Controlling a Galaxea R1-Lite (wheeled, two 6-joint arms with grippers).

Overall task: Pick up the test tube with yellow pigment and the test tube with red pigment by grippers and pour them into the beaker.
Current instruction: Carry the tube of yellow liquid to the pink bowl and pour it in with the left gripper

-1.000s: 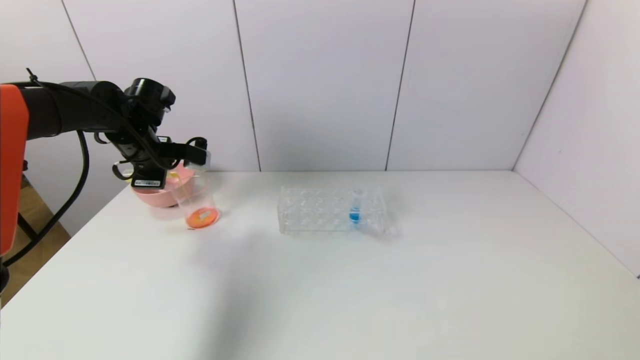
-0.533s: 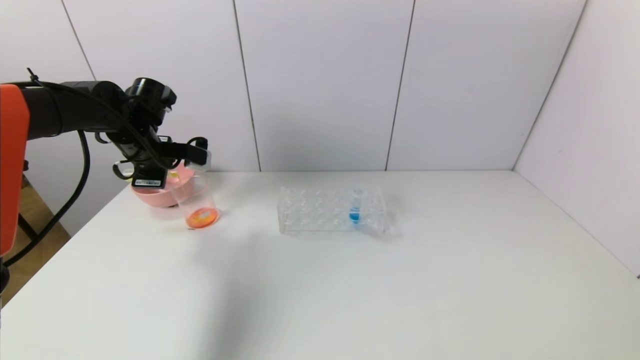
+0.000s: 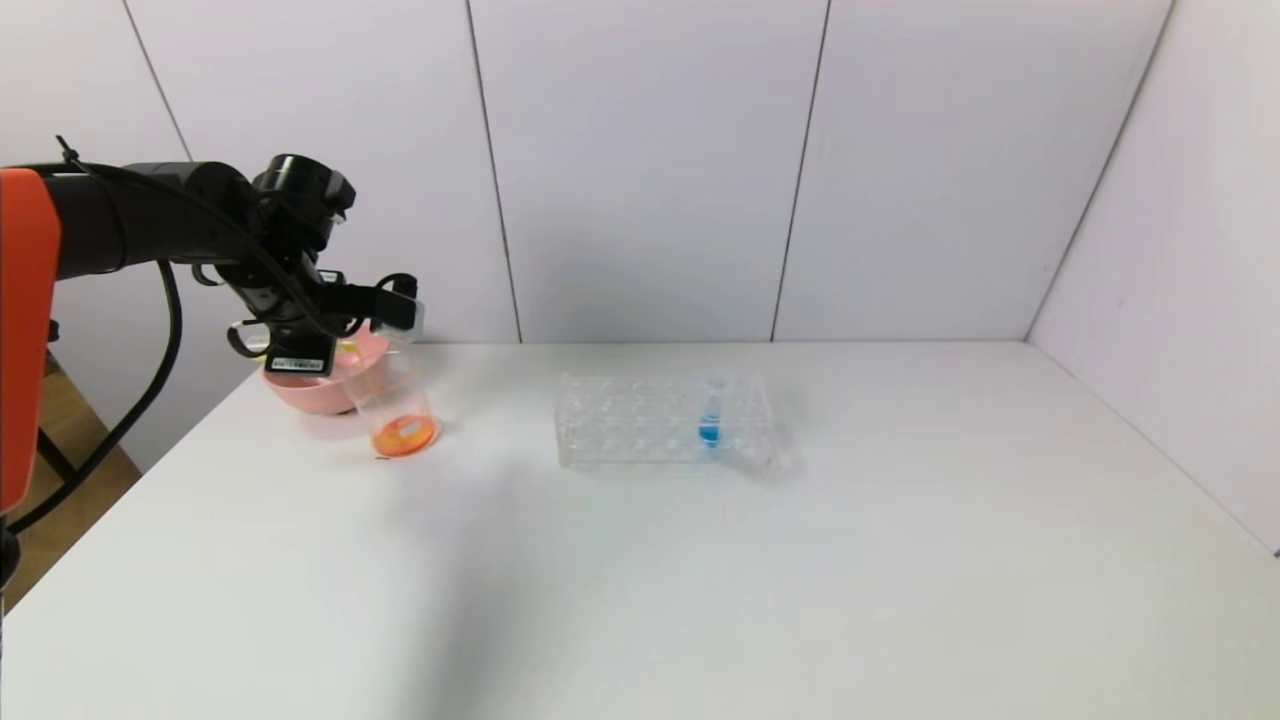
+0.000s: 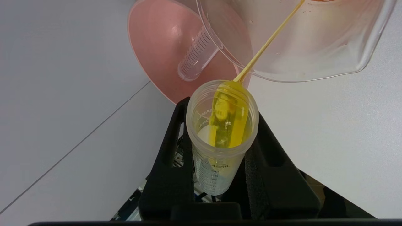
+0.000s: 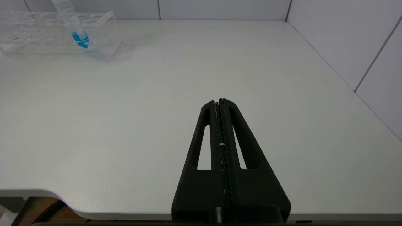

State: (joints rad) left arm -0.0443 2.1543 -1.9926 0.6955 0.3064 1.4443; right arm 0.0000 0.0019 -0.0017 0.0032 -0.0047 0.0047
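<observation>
Left gripper: my left gripper [image 4: 220, 147] hangs at the far left of the counter [image 3: 700, 580], its fingers [image 4: 171, 157] clamped on the test tube with yellow pigment [image 4: 221, 135]
Yellow tube: I see it tipped mouth-first toward the beaker [image 3: 392, 405], a thin yellow stream running from its lip over the beaker's rim [image 4: 282, 77]
Beaker: it stands on the counter just in front of the pink bowl [image 3: 315, 385], with orange liquid at its bottom
Pink bowl: an empty clear tube [image 4: 196, 56] lies inside it; I cannot tell whether it is the red one
Rack: the clear tube rack [image 3: 660, 420] sits mid-counter, well apart from the beaker, holding one blue-liquid tube [image 3: 710, 415]
Right gripper: my right gripper [image 5: 219, 102] is parked over the counter's near right edge, fingers pressed together, holding nothing
</observation>
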